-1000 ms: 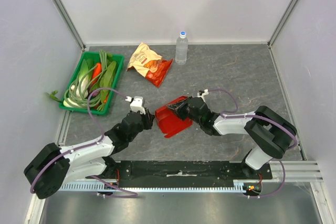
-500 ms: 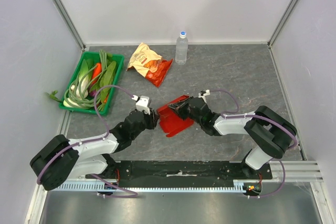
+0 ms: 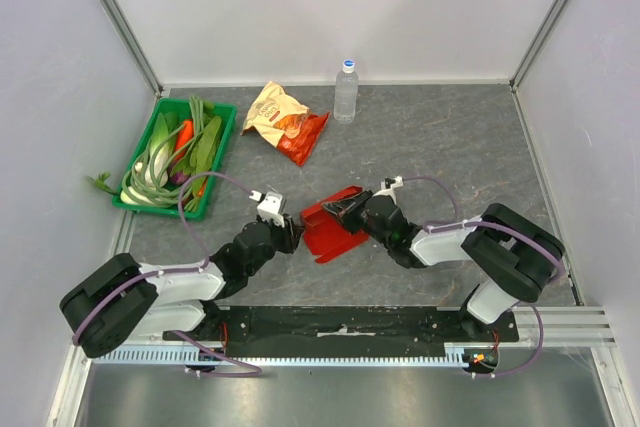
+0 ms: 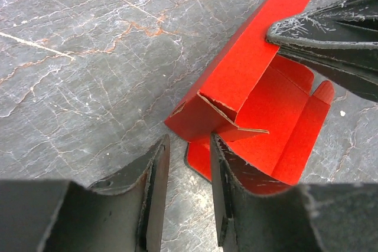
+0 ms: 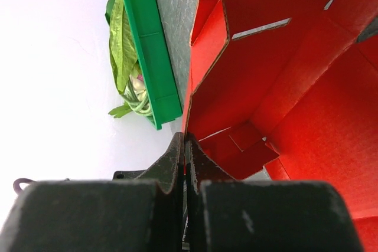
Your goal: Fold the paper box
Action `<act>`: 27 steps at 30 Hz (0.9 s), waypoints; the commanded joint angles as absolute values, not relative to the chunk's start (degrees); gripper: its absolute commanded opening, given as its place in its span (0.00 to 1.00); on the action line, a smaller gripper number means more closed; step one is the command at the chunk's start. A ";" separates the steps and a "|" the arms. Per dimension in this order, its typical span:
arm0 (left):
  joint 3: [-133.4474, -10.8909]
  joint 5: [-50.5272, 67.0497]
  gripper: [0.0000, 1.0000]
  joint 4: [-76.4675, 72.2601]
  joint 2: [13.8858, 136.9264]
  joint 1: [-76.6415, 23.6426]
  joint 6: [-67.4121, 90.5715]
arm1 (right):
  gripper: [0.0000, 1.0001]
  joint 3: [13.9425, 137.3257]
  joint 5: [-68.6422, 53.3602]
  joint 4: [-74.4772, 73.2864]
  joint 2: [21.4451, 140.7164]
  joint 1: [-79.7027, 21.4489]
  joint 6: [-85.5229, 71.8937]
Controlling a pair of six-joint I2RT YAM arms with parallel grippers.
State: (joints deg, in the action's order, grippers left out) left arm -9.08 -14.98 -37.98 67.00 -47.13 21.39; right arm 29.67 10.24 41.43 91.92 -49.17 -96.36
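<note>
Paper box, one, red, half-formed on table, right gripper jaws pinched tight on one wall, left gripper jaws partly open, tips beside corner flap, gripping nothing

- At 6 o'clock, left gripper, jaws apart, paper box corner just ahead.
- At 2 o'clock, right gripper pinches the box's raised wall.
- Grey marbled table beneath.

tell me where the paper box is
In the top view the paper box sits mid-table between the left claw and the right claw, which pinches its wall.
</note>
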 commanded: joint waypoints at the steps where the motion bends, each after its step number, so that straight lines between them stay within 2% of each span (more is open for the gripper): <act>1: -8.09 -17.31 0.41 -45.34 66.71 -47.81 19.51 | 0.00 27.42 10.90 46.58 94.13 -49.83 -94.30; 7: -7.21 -20.03 0.45 -49.92 69.17 -50.79 16.88 | 0.00 26.46 11.95 47.20 94.83 -50.27 -95.71; 17: -4.48 -29.69 0.46 -50.89 68.64 -54.58 20.57 | 0.00 25.14 12.57 49.66 96.50 -50.89 -94.74; 21: -6.15 -33.74 0.46 -54.21 72.24 -56.68 16.98 | 0.00 25.22 12.83 50.10 97.38 -51.15 -96.59; 27: -6.85 -37.96 0.54 -62.03 79.45 -59.67 14.60 | 0.00 26.54 13.89 46.50 97.12 -52.38 -98.88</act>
State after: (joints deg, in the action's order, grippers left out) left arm -5.10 -31.46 -52.82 75.85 -58.02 18.46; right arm 26.50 12.19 51.99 96.09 -50.96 -98.56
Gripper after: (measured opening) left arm 0.515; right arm 0.007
